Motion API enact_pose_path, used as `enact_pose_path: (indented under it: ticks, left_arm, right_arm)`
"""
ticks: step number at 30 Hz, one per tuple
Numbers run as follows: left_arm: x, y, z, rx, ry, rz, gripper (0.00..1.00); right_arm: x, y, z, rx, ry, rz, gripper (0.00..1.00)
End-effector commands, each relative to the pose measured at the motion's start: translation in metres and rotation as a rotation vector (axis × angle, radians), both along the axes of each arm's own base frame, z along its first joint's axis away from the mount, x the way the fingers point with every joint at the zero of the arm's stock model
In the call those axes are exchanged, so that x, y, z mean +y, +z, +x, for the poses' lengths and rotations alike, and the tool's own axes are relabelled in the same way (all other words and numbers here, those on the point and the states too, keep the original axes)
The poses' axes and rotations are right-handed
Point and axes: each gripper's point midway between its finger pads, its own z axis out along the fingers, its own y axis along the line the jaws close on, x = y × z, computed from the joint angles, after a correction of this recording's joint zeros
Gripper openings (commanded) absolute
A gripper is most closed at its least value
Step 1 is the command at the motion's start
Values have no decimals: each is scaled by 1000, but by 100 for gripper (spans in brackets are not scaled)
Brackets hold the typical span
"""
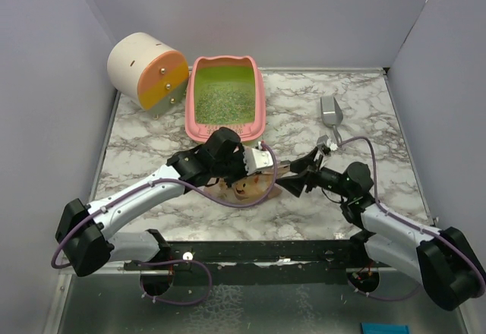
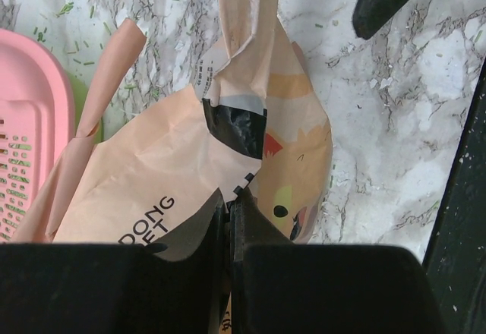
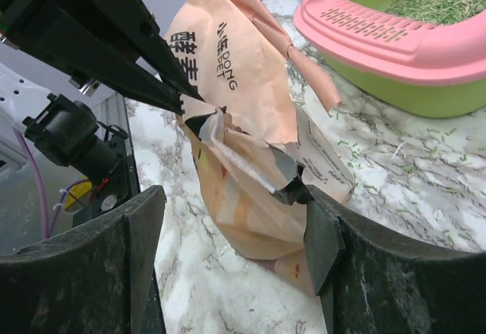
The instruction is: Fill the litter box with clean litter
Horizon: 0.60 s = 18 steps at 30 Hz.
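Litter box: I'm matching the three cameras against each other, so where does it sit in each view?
Top external: the litter box is at top centre, beyond both arms.
Left wrist: only the pink slotted end shows, at the left edge.
Right wrist: it fills the upper right corner.
Shared landmark: the tan pouch, beside the box in all three views.

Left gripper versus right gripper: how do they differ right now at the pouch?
The left gripper is shut, pinching the tan pouch by an edge; the right gripper is open wide, facing the pouch without gripping it. The left gripper comes in from the pouch's left, the right gripper from its right. Both are at the pouch, just in front of the pink litter box.
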Motion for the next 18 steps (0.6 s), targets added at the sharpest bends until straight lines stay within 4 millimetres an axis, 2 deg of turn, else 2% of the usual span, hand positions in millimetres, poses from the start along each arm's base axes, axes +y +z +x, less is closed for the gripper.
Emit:
enact_pose_path:
  ticks: [1, 9, 15, 18]
  left_arm:
    - [-16, 47, 12, -122, -5, -166, 0]
    - [-5, 55, 13, -170, 28, -189, 0]
    - [4, 52, 14, -193, 58, -195, 0]
    - [6, 52, 14, -208, 69, -207, 0]
  right_arm:
    - [13, 21, 5, -83, 69, 21, 69]
    - [22, 18, 12, -33, 160, 32, 55]
    - [18, 24, 8, 0, 221, 72, 23]
    - [16, 30, 2, 19, 265, 89, 2]
